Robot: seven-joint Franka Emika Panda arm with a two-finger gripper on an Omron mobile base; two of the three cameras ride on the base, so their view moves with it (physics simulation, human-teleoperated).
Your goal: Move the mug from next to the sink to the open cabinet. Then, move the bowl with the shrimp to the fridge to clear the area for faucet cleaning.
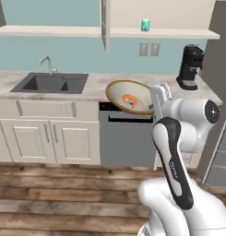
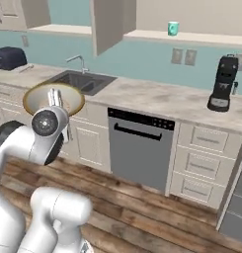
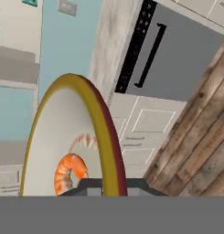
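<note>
While one bowl [image 1: 128, 97] carries one shrimp [image 1: 129, 100], one mug [image 1: 145, 25] stands shelved.

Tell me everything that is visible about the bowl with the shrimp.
The bowl is wide, shallow and round, with a tan-brown rim and a pale greyish inside. It is off the counter, held by its rim in the shut gripper and tilted only slightly, in front of the dishwasher. The curled orange-pink shrimp lies against its inside, low down.
</note>
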